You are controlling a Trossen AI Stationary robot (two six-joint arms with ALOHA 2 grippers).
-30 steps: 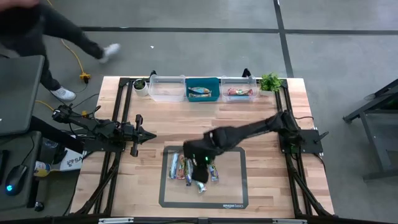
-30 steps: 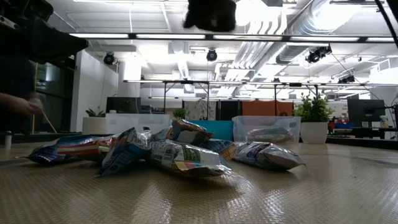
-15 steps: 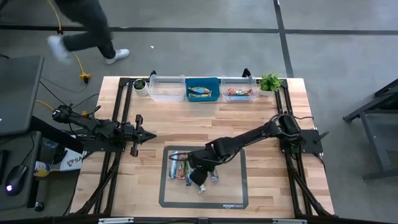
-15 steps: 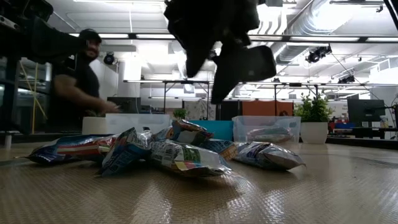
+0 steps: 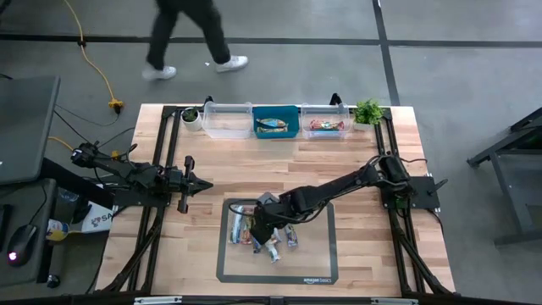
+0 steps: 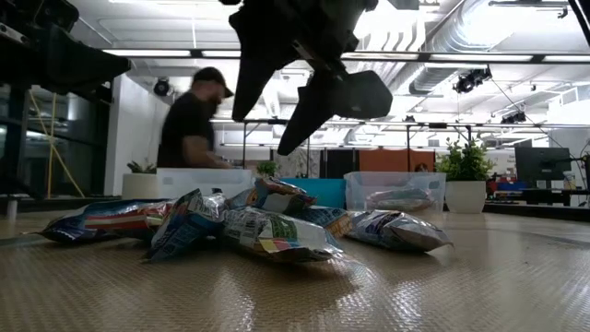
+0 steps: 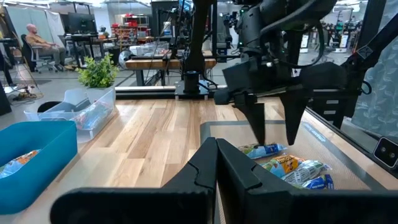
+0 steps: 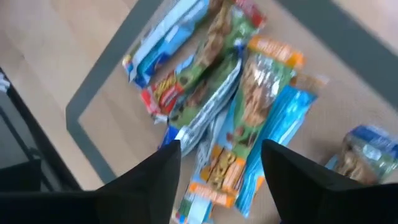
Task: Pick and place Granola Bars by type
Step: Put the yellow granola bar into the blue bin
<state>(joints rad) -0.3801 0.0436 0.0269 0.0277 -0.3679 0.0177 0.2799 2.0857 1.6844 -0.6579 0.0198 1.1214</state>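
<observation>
Several granola bars (image 5: 254, 230) in blue, light-blue, green and orange wrappers lie in a loose pile on the grey-bordered mat (image 5: 326, 254); they also show in the low view (image 6: 267, 231) and the right wrist view (image 8: 249, 99). My right gripper (image 5: 258, 222) hangs open just above the pile, slanting down, its fingers (image 6: 304, 120) clear of the wrappers. In the left wrist view my right gripper (image 7: 276, 142) stands over the bars (image 7: 292, 169). My left gripper (image 5: 203, 184) waits shut and level at the table's left side, away from the pile.
Along the far edge stand a clear bin (image 5: 227, 120), a blue bin (image 5: 275, 121) holding a bar, and another clear bin (image 5: 326, 121) holding a bar, with small plants (image 5: 367, 111) at both ends. A person (image 5: 190, 34) walks on the floor beyond the table.
My right gripper has come down toward the pile of bars and rolled about its own axis, ending a little closer to the table's left edge. The bars have not moved. The person beyond the table has walked from left to right.
</observation>
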